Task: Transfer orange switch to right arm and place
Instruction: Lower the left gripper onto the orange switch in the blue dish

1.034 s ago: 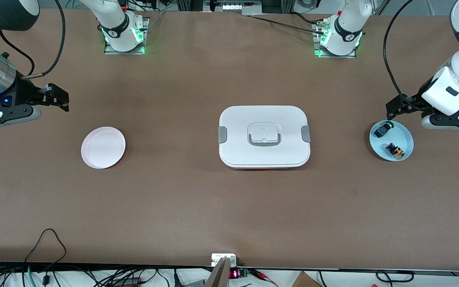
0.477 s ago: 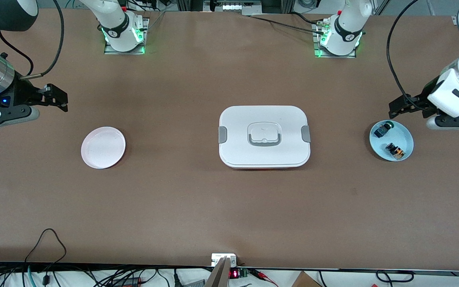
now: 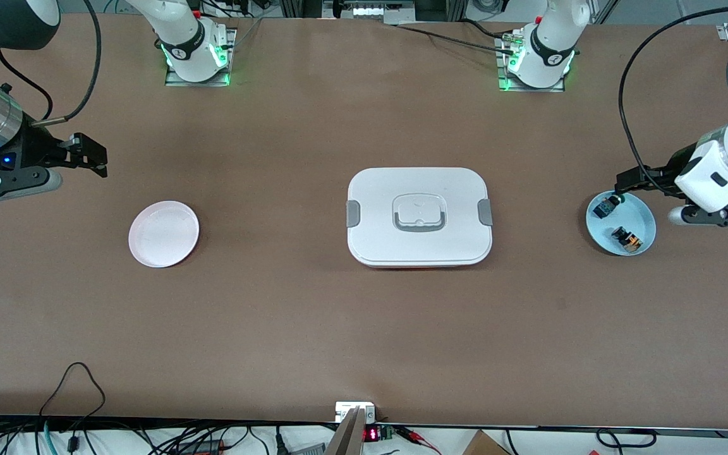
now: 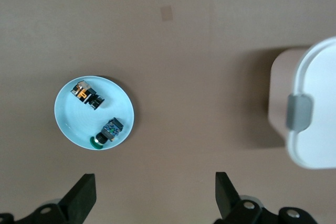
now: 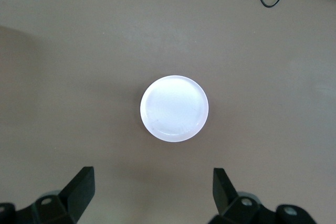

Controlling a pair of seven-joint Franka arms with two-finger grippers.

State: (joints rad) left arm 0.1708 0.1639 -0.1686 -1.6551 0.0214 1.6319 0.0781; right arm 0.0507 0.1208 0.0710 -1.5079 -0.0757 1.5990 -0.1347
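The right claw (image 3: 89, 155) is seen over the desk (image 3: 313, 328) at the right arm's end, its fingers spread wide and holding nothing, near the pink plate (image 3: 163, 234). A white lidded box (image 3: 419, 216) is placed at the middle of the desk. At the left arm's end, the orange switch (image 3: 627, 238) is lying in the blue plate (image 3: 645, 218) beside the green-capped switch (image 3: 608, 206), and the left claw (image 3: 630, 180) is held wide and empty over the plate's edge.

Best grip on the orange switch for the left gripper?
Come straight down and close the jaws across the narrow sides of the orange switch, mid-body. It lies flat on the blue plate, apart from the green-capped switch, so the open left gripper has room.
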